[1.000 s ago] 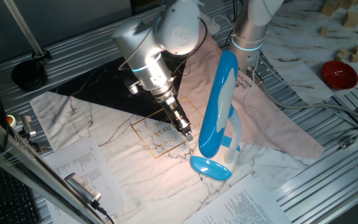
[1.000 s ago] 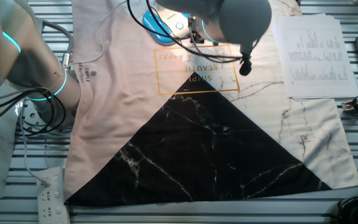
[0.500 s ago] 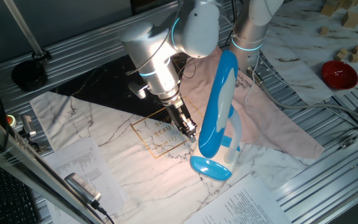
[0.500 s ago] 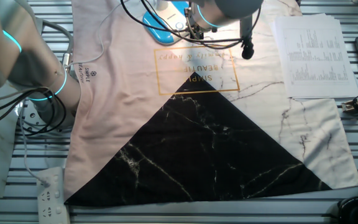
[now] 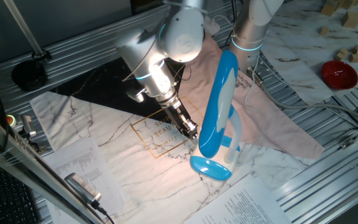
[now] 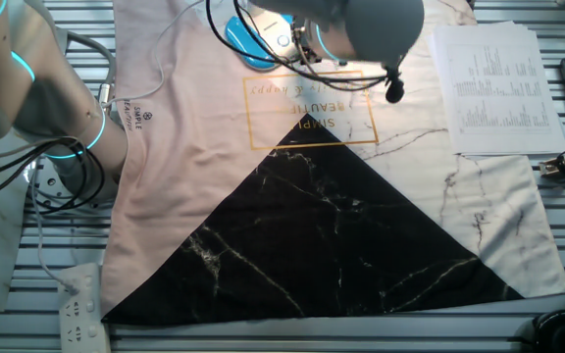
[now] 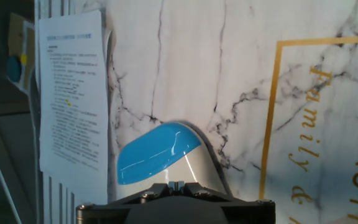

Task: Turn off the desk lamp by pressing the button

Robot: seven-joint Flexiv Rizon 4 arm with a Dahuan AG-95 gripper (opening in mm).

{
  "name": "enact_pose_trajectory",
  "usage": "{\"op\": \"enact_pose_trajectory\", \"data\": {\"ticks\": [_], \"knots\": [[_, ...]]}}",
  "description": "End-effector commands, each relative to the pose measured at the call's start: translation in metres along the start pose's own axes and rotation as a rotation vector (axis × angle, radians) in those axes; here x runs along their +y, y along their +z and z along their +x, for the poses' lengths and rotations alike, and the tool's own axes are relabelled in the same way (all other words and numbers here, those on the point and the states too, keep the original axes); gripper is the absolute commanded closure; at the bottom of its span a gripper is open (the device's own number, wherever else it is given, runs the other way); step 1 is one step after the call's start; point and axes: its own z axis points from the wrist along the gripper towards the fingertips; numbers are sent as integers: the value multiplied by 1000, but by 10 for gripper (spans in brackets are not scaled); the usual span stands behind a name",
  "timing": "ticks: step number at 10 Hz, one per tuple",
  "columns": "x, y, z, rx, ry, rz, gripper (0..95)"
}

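**Q:** So where are you at with the lamp?

**Me:** Okay, so the desk lamp stands on the marble-print cloth, blue head slanting up, blue oval base at the near edge by the printed sheet. It looks lit to me, since there's a warm glow on the cloth under the head. My gripper hangs just left of the head, above the gold-lettered square, close to the base but not touching it.

**Q:** How do you plan to hit the button?

**Me:** My guess is it sits on the base, so I'd slide toward it, come straight down, and press with the fingertip only. Gentle push, since that base is light glossy plastic and could skid or tip if I shove sideways. I also need to stay clear of the head leaning right next to my wrist.

**Q:** Anything you can't see?

**Me:** Plenty. I can't pick out the button in any view. The hand view shows the blue base partly cut off behind my own housing. In the other fixed view my arm covers most of the lamp. But my jaws: the first fixed view shows the tips clearly, so I can tell they're closed.
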Motion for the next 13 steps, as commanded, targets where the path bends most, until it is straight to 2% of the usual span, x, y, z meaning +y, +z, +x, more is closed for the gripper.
{"op": "enact_pose_trajectory", "data": {"ticks": [1,2,4,13], "knots": [[5,9,3,-11,37,-8,950],[7,12,3,-11,45,17,950],[5,14,4,-10,58,43,950],[-7,31,9,-9,46,47,950]]}}
